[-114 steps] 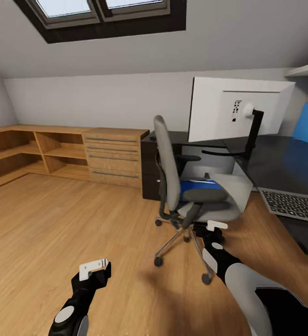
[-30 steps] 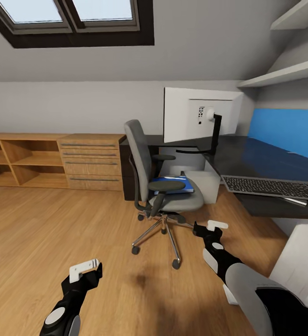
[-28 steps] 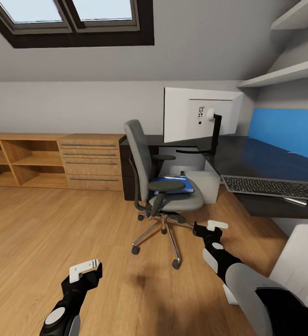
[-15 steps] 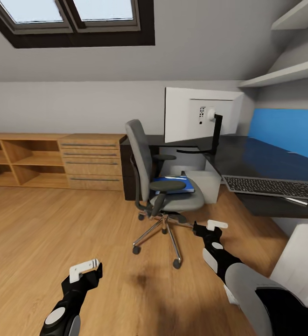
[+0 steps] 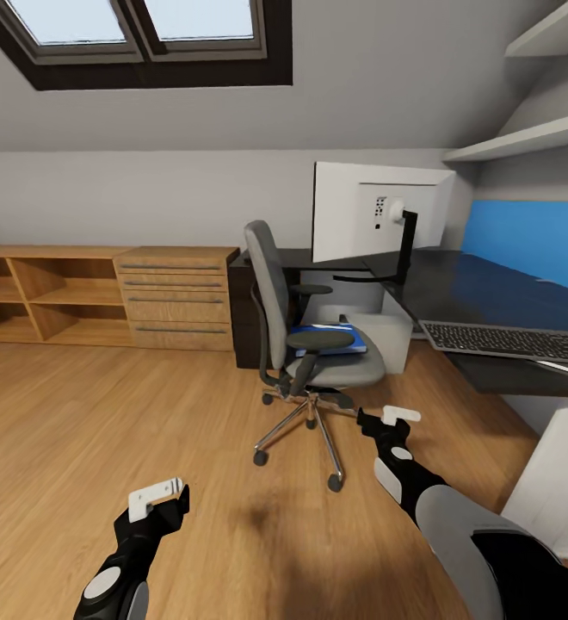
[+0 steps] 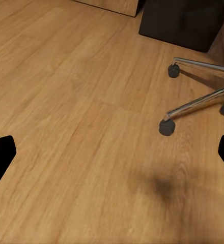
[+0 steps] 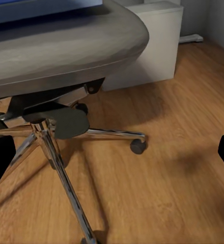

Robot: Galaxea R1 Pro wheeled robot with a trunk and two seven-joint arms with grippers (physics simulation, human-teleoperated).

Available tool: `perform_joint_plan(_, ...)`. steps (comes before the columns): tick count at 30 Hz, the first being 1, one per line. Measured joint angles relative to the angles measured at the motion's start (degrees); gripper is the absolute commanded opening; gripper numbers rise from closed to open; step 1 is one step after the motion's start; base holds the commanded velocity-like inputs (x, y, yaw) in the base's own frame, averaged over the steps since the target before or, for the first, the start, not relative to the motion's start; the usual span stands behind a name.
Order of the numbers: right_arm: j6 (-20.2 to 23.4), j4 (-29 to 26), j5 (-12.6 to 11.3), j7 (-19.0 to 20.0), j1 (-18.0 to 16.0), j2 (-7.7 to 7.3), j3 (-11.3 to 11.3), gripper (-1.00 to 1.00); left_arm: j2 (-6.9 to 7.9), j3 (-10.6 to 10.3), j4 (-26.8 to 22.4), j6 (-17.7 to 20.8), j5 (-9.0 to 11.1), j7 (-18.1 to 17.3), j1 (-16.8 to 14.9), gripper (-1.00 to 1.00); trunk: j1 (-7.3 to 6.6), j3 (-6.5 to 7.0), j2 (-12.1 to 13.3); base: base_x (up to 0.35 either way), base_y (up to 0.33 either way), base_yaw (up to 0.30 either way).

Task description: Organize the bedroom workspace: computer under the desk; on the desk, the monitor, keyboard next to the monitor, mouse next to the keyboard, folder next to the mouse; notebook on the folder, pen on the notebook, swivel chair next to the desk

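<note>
hanging wide open and empty, left pincer [image 5: 158,500] and right pincer [image 5: 391,421] flank the swivel chair [image 5: 305,344].

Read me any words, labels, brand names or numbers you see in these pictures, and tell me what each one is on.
None can be read.
Monitor: dark marks on its white back, too small to read.
Keyboard: key legends too small to make out.
Folder on the swivel chair: plain blue, a white patch at one edge, no legible label.
</note>
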Motion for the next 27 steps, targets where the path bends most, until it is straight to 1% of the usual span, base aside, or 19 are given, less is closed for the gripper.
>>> perform_joint_plan(10,-0.01,0.17,-0.02,0.01,0.00,-0.09,-0.03,1.00,-0.01,-0.07,-0.14,0.00,-0.06,0.03,0.00,1.00,0.00,0.00,0.00,0.000,0.000,0.000)
perform_joint_plan(14,0.10,0.18,-0.08,-0.04,0.00,-0.10,-0.08,1.00,-0.02,-0.61,-0.63,0.19,-0.06,0.01,0.00,1.00,0.00,0.00,0.00,0.000,0.000,0.000)
perform_joint_plan(18,0.36,0.17,-0.49,-0.06,0.00,-0.24,-0.71,1.00,0.01,-1.15,-2.11,1.96,-0.07,0.00,0.00,1.00,0.00,0.00,0.00,0.000,0.000,0.000)
perform_joint_plan(20,0.52,0.17,-1.56,-0.01,0.00,-0.40,-1.75,1.00,0.03,-1.21,-2.70,3.30,-0.07,-0.01,0.00,1.00,0.00,0.00,0.00,0.000,0.000,0.000)
perform_joint_plan(22,0.64,0.12,-3.40,0.05,0.00,-0.62,-3.30,1.00,0.04,-1.28,-3.09,4.74,-0.05,-0.03,0.00,1.00,0.00,0.00,0.00,0.000,0.000,0.000)
perform_joint_plan(25,0.75,0.03,-6.53,0.55,0.00,-0.96,-6.10,1.00,0.05,-1.32,-3.43,6.56,-0.06,-0.03,0.00,1.00,0.00,0.00,0.00,0.000,0.000,0.000)
perform_joint_plan(26,0.93,-0.02,-8.69,1.06,0.00,-1.22,-7.40,1.00,0.06,-1.30,-3.56,7.35,-0.05,-0.03,0.00,1.00,0.00,0.00,0.00,0.000,0.000,0.000)
perform_joint_plan(27,1.14,-0.05,-9.66,1.38,0.00,-1.41,-7.94,1.00,0.06,-1.29,-3.60,7.65,-0.05,-0.03,0.00,1.00,0.00,0.00,0.00,0.000,0.000,0.000)
